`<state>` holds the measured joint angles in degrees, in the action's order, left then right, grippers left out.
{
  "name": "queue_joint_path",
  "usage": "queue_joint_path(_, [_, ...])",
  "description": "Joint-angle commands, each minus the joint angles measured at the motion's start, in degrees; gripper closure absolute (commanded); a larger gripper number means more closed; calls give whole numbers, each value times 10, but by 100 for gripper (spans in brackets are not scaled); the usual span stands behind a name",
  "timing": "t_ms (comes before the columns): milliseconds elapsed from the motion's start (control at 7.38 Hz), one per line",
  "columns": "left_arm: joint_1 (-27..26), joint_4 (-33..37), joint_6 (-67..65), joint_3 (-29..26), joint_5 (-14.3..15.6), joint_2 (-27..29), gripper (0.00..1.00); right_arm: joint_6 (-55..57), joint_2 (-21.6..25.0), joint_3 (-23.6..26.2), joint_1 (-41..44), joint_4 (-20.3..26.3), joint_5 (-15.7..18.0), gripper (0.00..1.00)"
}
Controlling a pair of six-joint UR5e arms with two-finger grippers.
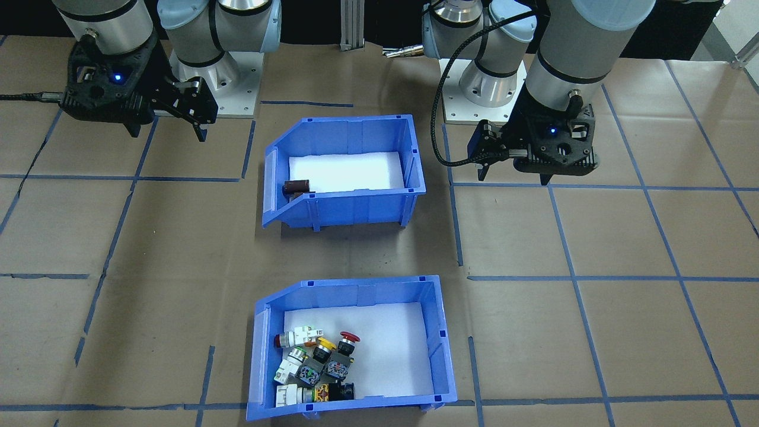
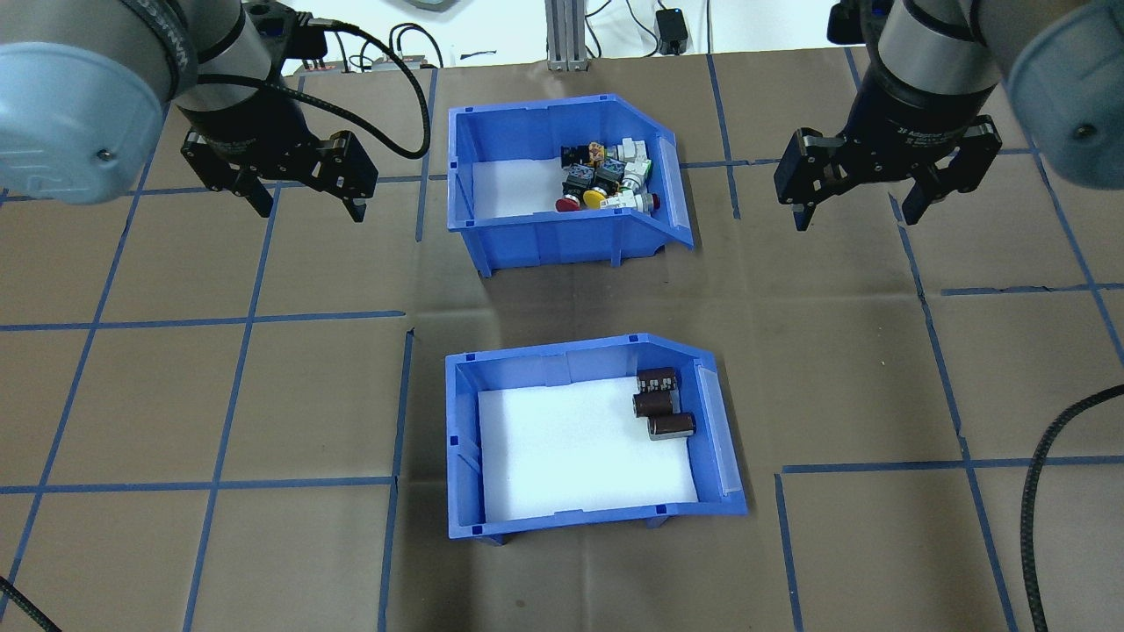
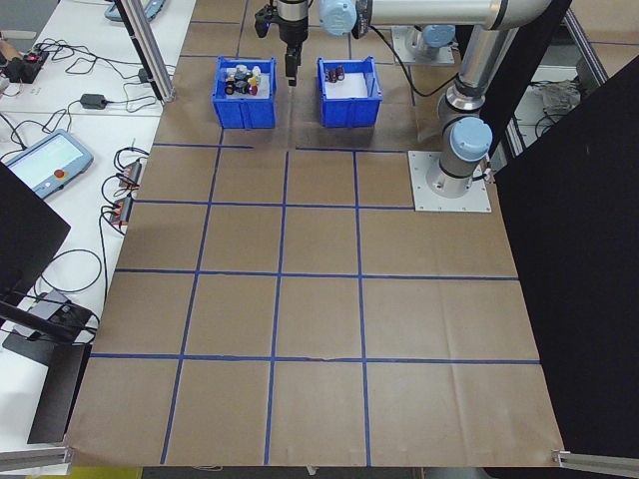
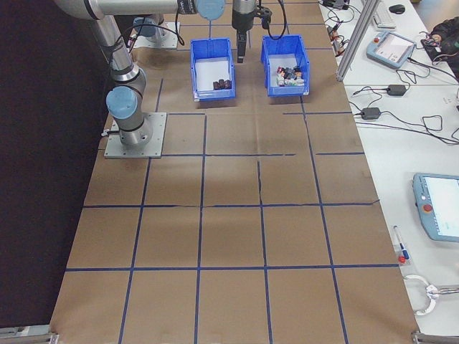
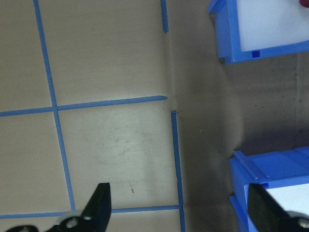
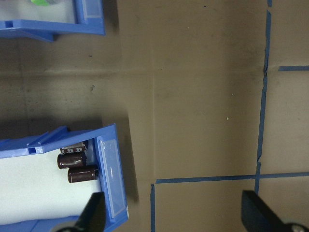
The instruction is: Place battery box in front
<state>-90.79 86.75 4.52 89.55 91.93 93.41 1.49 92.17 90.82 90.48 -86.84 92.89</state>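
I see the battery box sitting on the desk in the row nearer the robot base, centred between the two arms, its sloped cut-away end toward the robot's right. White foam liner covers its floor; three dark brown cells lie side by side at the cut-away end, touching or nearly touching each other. Farther out, in line with it and well apart, the second blue bin holds a cluster of colourful push-button switches, also bunched at its sloped end. Both bins are flat on the brown paper with blue tape grid. Left tool hangs above the desk to the left of the far bin, fingers spread, nothing between them. Right tool hangs to the right of the far bin, fingers likewise spread and empty. Neither tool touches a bin.
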Motion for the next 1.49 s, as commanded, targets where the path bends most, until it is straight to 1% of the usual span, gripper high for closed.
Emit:
queue_joint_path(0, [0,0,-1,0,-1,1,1,-1,2,3,0,0,0,0])
queue_joint_path(678, [0,-4,2,0,-3,3,1,-2,2,5,0,1,1,0])
queue_joint_path(1220, [0,-2,-4,0,-4,1,1,-4,-7,-4,6,-1,1,0])
queue_joint_path(1356, [-3,-3,-4,5,-5,0,1,-19,-14,-5,8,-12,0,0])
